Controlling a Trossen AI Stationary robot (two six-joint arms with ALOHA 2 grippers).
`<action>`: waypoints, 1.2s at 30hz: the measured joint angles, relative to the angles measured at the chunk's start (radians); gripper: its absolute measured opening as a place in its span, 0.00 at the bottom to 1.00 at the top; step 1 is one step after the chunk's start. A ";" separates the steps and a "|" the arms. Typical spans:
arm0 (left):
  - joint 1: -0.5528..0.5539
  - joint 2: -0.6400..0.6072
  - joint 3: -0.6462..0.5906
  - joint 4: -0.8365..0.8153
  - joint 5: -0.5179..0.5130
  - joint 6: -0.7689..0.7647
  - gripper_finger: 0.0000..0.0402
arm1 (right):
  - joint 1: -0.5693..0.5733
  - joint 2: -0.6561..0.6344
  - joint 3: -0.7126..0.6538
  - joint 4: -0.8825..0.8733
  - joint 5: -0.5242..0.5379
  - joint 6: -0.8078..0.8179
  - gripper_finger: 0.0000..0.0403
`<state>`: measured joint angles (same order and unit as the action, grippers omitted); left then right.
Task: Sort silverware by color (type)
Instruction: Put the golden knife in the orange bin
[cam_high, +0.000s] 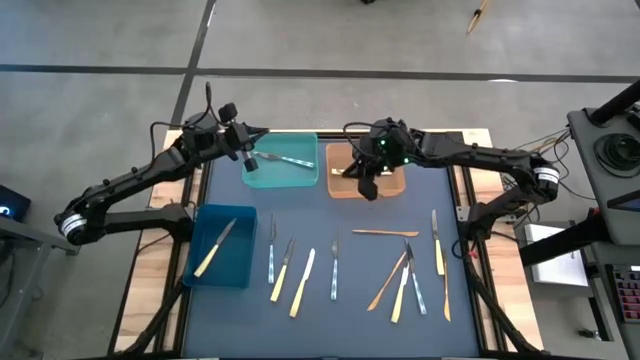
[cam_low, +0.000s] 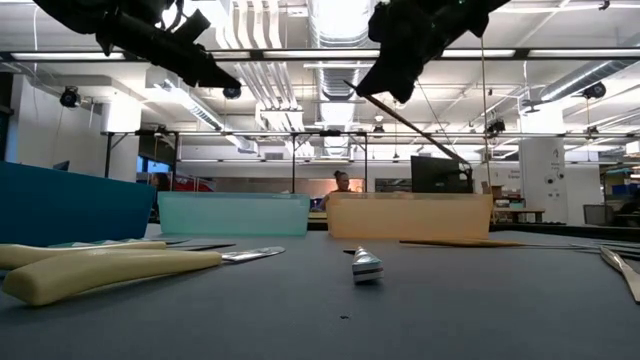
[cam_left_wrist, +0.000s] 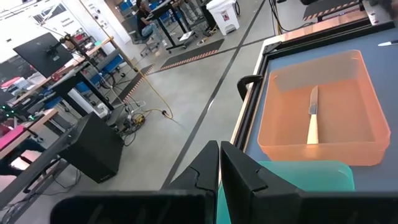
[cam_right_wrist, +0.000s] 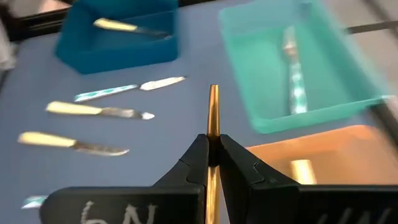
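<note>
While over orange bin (cam_high: 366, 184) | right hand (cam_right_wrist: 212, 163) pinches orange-tan utensil (cam_right_wrist: 212, 118)

Dark blue bin (cam_high: 222, 262), teal bin (cam_high: 282, 173), orange bin (cam_high: 345, 186).

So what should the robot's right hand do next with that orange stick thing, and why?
Probably lower a little and let go. The right gripper is shut on an orange-tan utensil and hangs above the orange bin, where a cream-handled knife already lies. The left gripper, shut and empty, waits over the teal bin.
</note>
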<state>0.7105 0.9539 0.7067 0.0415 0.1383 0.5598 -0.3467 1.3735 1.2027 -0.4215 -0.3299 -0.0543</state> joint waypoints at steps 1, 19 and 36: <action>0.000 0.000 0.000 0.010 0.000 0.001 0.00 | 0.012 0.008 -0.006 -0.001 -0.012 0.001 0.03; 0.000 -0.001 0.000 0.039 0.003 -0.052 0.00 | 0.162 0.268 -0.012 -0.262 0.044 0.030 0.03; 0.000 -0.002 0.000 0.010 0.003 -0.117 0.00 | 0.172 0.401 -0.012 -0.245 0.253 -0.091 0.03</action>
<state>0.7105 0.9524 0.7067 0.0517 0.1413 0.4431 -0.1749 1.7743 1.1904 -0.6666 -0.0772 -0.1450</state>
